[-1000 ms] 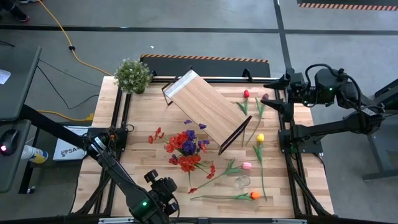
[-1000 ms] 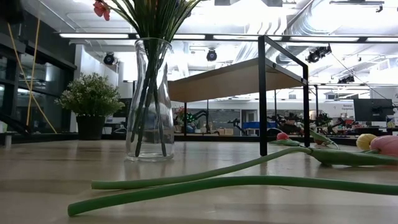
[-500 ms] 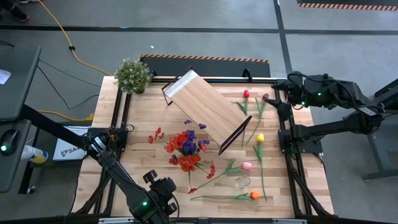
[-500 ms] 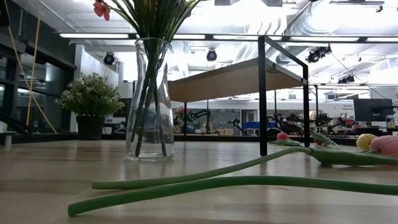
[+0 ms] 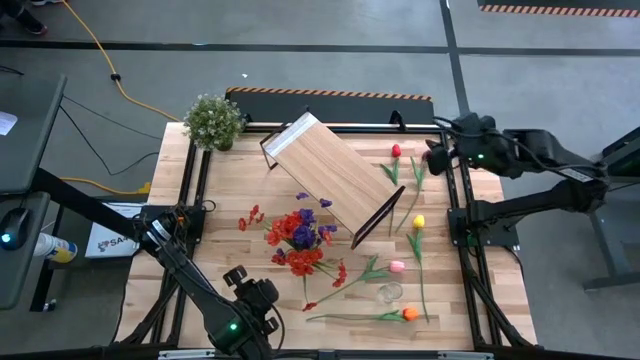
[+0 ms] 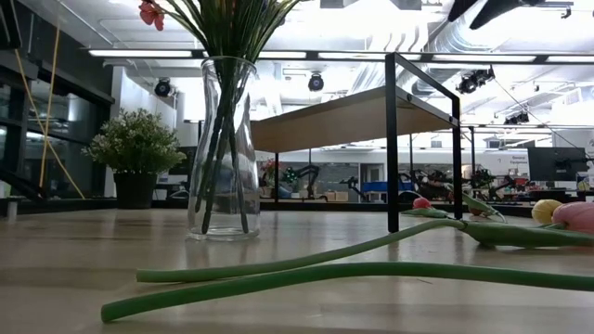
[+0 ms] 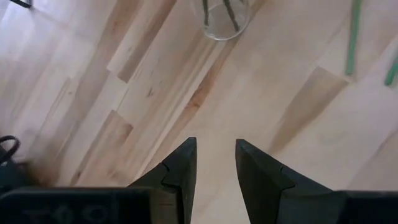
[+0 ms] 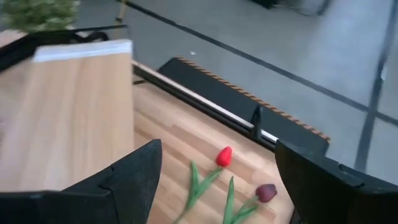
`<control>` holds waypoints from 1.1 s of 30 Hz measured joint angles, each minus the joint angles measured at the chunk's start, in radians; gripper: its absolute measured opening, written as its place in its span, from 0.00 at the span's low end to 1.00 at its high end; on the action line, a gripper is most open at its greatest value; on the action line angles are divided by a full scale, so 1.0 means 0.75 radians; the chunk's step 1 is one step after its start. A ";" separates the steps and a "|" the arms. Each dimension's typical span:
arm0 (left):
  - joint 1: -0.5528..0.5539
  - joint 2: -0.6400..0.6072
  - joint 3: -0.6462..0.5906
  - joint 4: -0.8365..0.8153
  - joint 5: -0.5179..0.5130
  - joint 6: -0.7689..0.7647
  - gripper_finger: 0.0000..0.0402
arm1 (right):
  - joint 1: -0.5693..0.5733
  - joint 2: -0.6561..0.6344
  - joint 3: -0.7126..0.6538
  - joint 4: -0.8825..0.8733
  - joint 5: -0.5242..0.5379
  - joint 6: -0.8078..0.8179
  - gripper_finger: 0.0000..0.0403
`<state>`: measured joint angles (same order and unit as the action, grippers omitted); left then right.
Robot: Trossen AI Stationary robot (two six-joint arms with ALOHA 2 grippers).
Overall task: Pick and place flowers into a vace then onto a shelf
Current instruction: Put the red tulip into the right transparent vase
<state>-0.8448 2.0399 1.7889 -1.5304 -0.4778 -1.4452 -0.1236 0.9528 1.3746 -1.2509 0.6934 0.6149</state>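
The table (image 5: pixel 230 190) is cut off along its near edge in the high view, but the left arm's base is in view. The shelf (image 5: pixel 330 178), a light-wood board on thin black end legs, sits at an angle mid-table; from overhead its legs barely show, while the low view shows the frame standing and the underside of the board. Just near-left of the shelf stands a clear glass vase (image 6: pixel 223 148); from above only its bunch of red and purple flowers (image 5: pixel 300 235) can be seen, the glass hidden beneath them, and the low view crops the blooms off. Loose tulips lie right of the shelf: a red tulip (image 8: pixel 224 156) and a dark maroon tulip (image 8: pixel 266 192) near the far right corner, a yellow tulip (image 5: pixel 418 221), a pink tulip (image 5: pixel 397 266) and an orange tulip (image 5: pixel 410 313) nearer. The right gripper (image 8: pixel 217 180) hangs above the red and maroon pair, jaws spread wide, empty. The left gripper (image 7: pixel 215 158) hovers over bare planks near-left of the vase, fingers parted narrowly, grasping nothing.
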 joint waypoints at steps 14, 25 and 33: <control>-0.001 0.000 0.000 -0.028 0.000 0.000 0.36 | -0.332 0.162 -0.001 -0.004 -0.227 -0.226 0.75; -0.001 0.000 0.000 -0.054 -0.007 0.000 0.36 | -0.713 0.162 -0.006 0.006 -0.539 -0.537 0.75; -0.001 0.000 0.000 -0.054 -0.010 0.000 0.36 | -0.973 0.162 -0.181 0.205 -0.880 -0.646 0.75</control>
<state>-0.8452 2.0399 1.7889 -1.5711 -0.4850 -1.4452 -0.8530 1.0744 1.2390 -1.0975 0.0333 0.1303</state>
